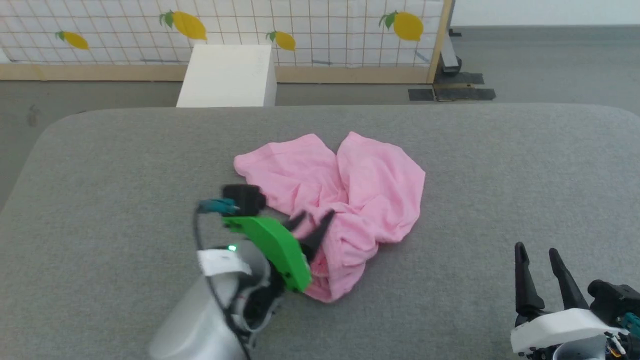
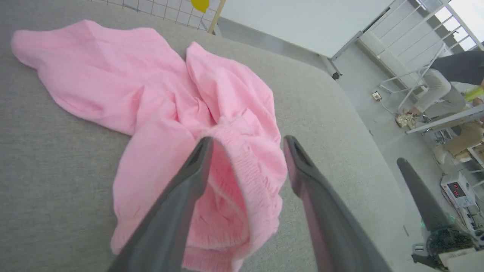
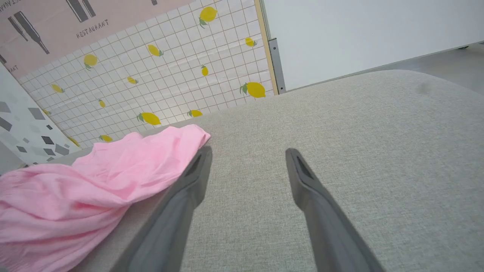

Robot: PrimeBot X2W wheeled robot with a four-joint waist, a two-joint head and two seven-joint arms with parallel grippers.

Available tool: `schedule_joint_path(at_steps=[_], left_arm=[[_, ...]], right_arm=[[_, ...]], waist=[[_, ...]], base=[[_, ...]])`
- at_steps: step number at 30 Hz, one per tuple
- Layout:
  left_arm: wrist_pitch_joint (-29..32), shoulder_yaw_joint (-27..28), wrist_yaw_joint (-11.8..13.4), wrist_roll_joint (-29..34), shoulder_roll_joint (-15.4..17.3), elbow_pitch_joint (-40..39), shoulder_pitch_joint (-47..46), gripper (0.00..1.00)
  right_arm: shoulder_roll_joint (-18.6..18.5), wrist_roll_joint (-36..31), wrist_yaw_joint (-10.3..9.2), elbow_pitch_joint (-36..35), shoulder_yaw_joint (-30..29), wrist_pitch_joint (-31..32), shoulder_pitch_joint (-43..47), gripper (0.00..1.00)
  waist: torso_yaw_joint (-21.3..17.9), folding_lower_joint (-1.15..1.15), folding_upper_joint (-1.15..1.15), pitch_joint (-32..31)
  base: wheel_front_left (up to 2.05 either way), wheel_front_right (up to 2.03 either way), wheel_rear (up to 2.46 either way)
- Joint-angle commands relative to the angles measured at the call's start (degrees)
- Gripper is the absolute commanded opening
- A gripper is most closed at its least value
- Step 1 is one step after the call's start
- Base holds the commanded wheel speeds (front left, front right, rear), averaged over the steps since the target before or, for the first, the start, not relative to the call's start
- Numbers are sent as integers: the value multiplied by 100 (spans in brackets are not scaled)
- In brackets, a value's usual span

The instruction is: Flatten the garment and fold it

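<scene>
Shorts [image 1: 370, 185] of pink knit lie crumpled in the middle of the grey counter [image 1: 125, 175], legs fanned toward its far edge, gathered waistband [image 2: 242, 166] nearest the robot. Left hand [image 1: 316, 217] hangs at that waistband, fingers spread to either side of the elastic rim, pinching nothing. Right hand [image 1: 537, 250] is spread too, well apart at the near right. "RESTAURANT" [image 3: 92, 28] reads on a pink wall panel.

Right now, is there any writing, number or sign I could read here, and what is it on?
"RESTAURANT": on the pink poster, under the bottle drawings.
Red digits on the small white device: too small to read.
White tag on the pale forearm: blurred, unreadable.
</scene>
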Motion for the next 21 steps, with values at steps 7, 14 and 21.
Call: schedule_joint_path(at_steps=[7,14,21], left_arm=[[-708,845,698,46,671,-1192,820,100],[-2515,677,935,1449,935,-1294,1403,100],[-2910,669,1038,2199,642,-1272,1515,100]], right_arm=[[2,30,-9,44,-139,-86,79,100],[2,42,-9,144,-186,12,28,100],[2,-469,-9,450,-152,1348,-1112,100]], waist=[[271,0,0,-198],[425,0,0,-90],[507,0,0,393]], base=[[0,0,0],[0,0,0],[0,0,0]])
